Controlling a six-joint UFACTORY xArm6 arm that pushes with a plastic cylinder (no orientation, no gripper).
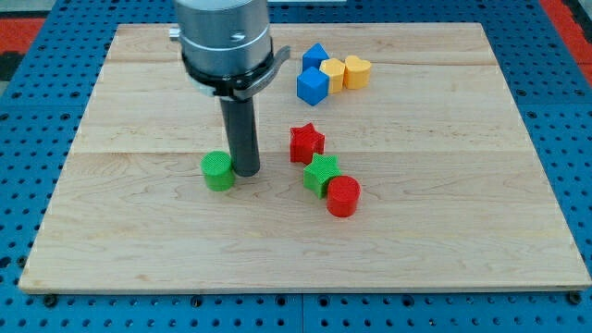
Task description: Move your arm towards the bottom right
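While my tip [246, 172] rests just right of the green cylinder [218, 171], gripperless and holding nothing, I judge travel unstarted: next, steer toward the view's bottom right, below the red cylinder [343, 196].

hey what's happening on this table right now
A robot arm with a straight dark rod is working over a wooden board scattered with small blocks. My tip rests on the board right beside a green cylinder, on its right side. Further to the view's right sit a red star, a green star and a red cylinder. Near the view's top, two blue blocks and two yellow blocks are bunched together.
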